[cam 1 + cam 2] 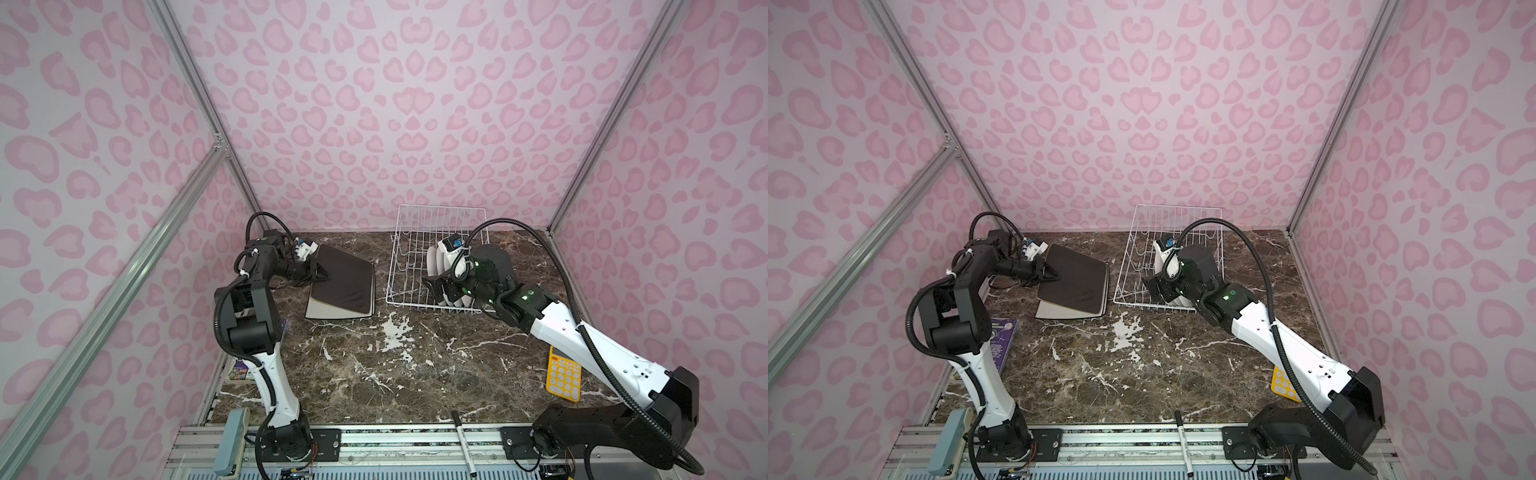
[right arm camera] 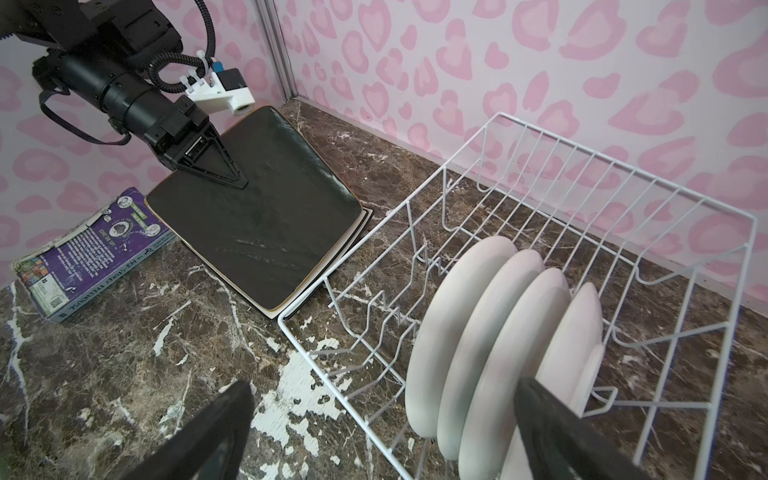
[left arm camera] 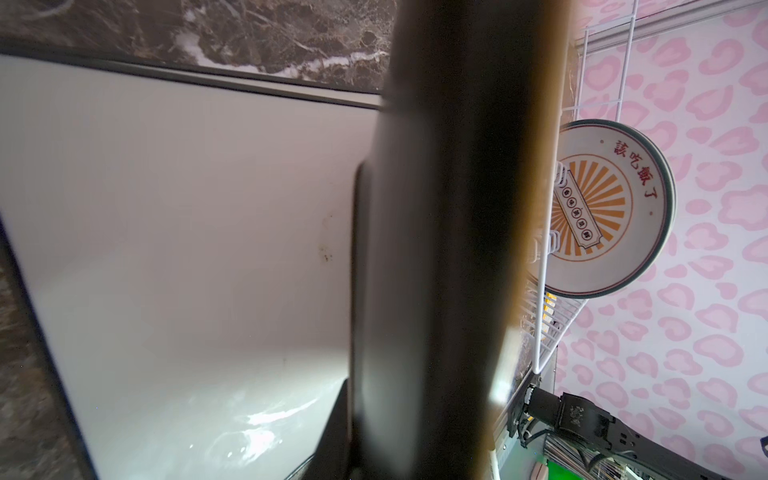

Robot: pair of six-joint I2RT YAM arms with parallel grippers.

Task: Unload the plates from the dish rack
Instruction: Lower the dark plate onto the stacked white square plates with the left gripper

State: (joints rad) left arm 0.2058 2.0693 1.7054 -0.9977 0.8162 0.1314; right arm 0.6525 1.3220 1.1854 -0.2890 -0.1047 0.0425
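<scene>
A dark square plate (image 1: 347,278) (image 2: 257,208) is tilted over a white square plate (image 1: 328,311) (image 3: 187,208) on the table left of the dish rack. My left gripper (image 1: 321,272) (image 2: 237,181) is shut on its raised left edge. In the left wrist view the dark plate's rim (image 3: 457,208) crosses the middle. The white wire dish rack (image 1: 409,232) (image 2: 540,174) holds several round plates (image 1: 437,259) (image 2: 490,332) standing on edge; one shows an orange sunburst face (image 3: 602,208). My right gripper (image 1: 436,286) (image 2: 384,386) is open, spanning the rack's near corner and the plates' rims without touching them.
A purple book (image 2: 95,253) (image 1: 1003,336) lies beside the left arm. A yellow calculator (image 1: 563,374) sits under the right arm. A marker pen (image 1: 463,440) and a grey device (image 1: 232,440) rest on the front rail. Pink walls close in behind the rack.
</scene>
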